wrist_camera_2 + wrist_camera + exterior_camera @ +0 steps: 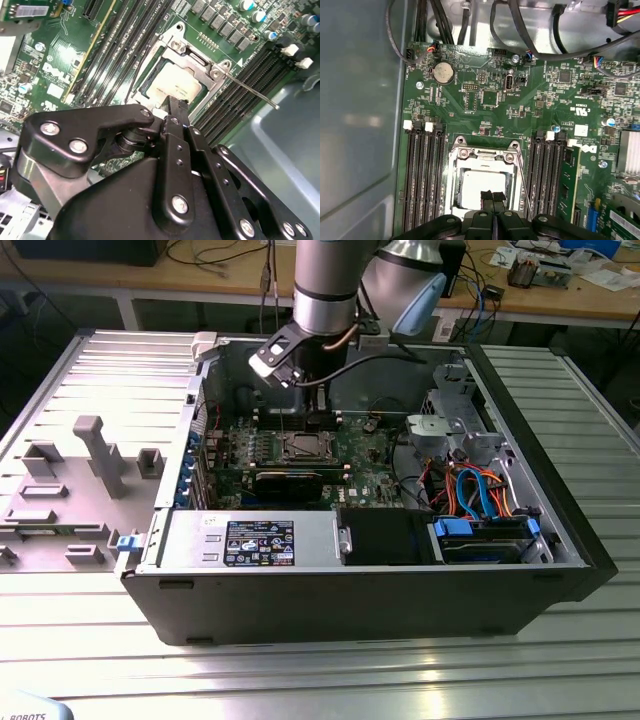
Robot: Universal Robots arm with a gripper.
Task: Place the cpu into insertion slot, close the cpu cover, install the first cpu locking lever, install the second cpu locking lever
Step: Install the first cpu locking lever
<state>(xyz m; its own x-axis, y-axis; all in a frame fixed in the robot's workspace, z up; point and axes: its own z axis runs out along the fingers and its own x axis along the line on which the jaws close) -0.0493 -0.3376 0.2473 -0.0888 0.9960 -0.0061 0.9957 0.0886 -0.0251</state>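
The cpu (475,186) (172,86), a dull silver square, lies in the insertion slot (300,447) on the green motherboard (520,107). The silver cpu cover (482,156) (196,59) lies flat around it, and the chip shows through its window. My gripper (492,196) (172,107) (318,428) is shut, its black fingertips pressed together right above the chip's edge and the cover's near side, with nothing seen between them. One thin locking lever (522,175) (250,90) runs along one side of the socket, its end jutting over the memory slots. Another lever (137,70) stands raised on the opposite side.
The board sits deep in an open computer case (400,605) on a slatted metal table. Black memory slots (422,175) flank the socket on both sides. Black cables (520,30) hang along the case wall. A power supply (250,540), drive bays with blue and orange cables (480,495) and a grey fixture (100,455) lie around.
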